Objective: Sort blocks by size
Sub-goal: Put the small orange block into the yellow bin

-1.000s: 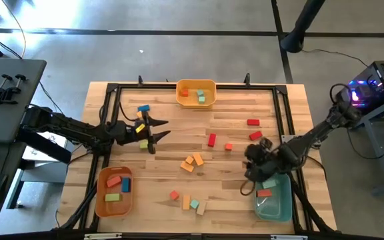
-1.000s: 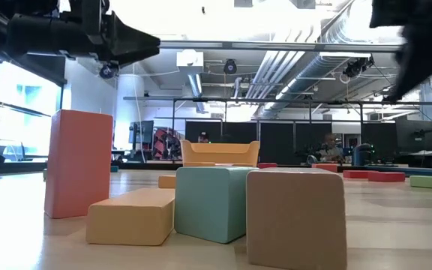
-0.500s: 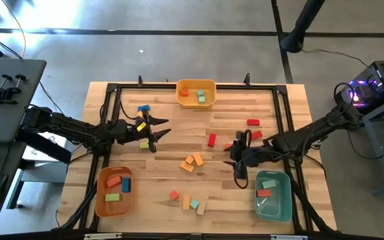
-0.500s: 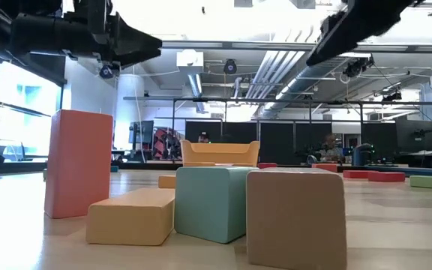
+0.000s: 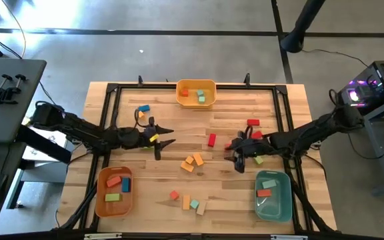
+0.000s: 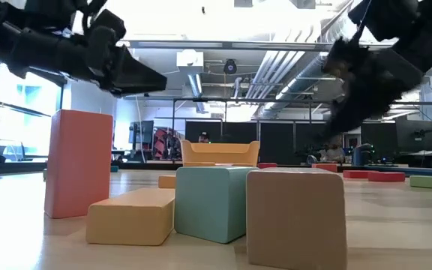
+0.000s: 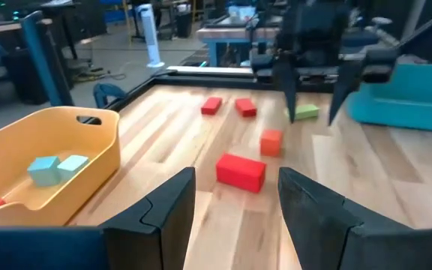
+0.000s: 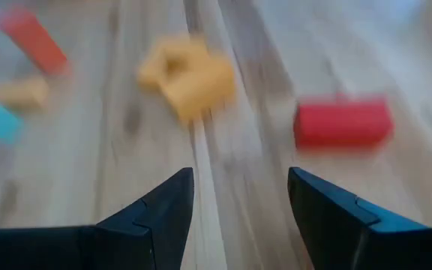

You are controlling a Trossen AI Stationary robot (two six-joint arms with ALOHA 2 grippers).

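Your right pincer point(image 5: 237, 159) hovers with jaws apart, empty, near the red block point(image 5: 211, 139) at its 10 o'clock. The left pincer point(image 5: 161, 139), also apart and empty, faces it across the desk point(image 5: 179, 177). Converging on this block risks collision.

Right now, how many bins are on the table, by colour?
yellow bin: 1
orange bin: 1
teal bin: 1
Total: 3
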